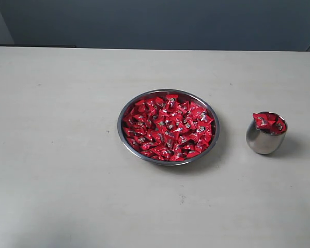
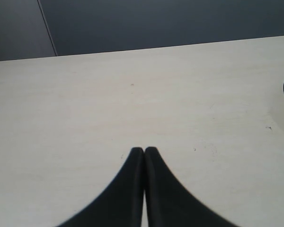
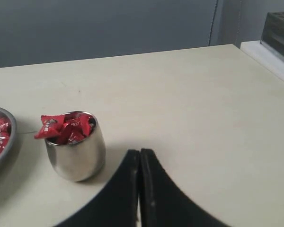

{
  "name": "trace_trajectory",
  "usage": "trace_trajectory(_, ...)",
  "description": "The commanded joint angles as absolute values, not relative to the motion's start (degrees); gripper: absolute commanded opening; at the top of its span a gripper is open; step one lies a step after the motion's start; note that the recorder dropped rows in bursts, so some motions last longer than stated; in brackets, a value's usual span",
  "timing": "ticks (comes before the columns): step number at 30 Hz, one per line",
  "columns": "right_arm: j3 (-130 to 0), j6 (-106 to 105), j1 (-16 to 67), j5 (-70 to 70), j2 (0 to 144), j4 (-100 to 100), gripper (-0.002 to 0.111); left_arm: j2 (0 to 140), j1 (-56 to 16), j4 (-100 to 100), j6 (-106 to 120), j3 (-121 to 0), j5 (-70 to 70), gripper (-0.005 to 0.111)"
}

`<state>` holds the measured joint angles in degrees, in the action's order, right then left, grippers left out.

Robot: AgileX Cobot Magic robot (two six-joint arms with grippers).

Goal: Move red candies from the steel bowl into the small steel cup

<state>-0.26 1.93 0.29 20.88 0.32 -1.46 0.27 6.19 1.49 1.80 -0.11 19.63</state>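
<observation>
The small steel cup (image 1: pixel 265 139) looks full of red candies (image 1: pixel 268 123), many more lie in the steel bowl (image 1: pixel 120 124), and my left tool (image 2: pixel 144 150) and right tool (image 3: pixel 140 152) sit pressed together, empty.

No readable text. The red candies (image 1: pixel 168 126) in the steel bowl (image 1: pixel 119 126) have tiny pale and dark print on their wrappers, too small to make out in the exterior view. In the right wrist view, the candy hanging over the rim of the small steel cup (image 3: pixel 78 158) shows a pale mark with dark specks. It is blurred and no letters or brand are legible.
</observation>
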Motion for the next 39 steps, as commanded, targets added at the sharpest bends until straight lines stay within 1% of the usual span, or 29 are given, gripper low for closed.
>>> trace_trajectory(1, 0.0, 1.5, 0.0, 20.9, 0.0, -1.4, -0.001, 0.0, 6.2, 1.6, 1.7, 0.0, 19.1, 0.000)
trace_trajectory(7, 0.0, 1.5, 0.0, 20.6, 0.0, 2.4, -0.001, 0.0, 6.2, 1.6, 1.7, 0.0, 19.1, 0.000)
trace_trajectory(39, 0.0, 1.5, 0.0, 20.5, 0.0, 2.2, -0.001, 0.0, 6.2, 1.6, 1.7, 0.0, 19.1, 0.000)
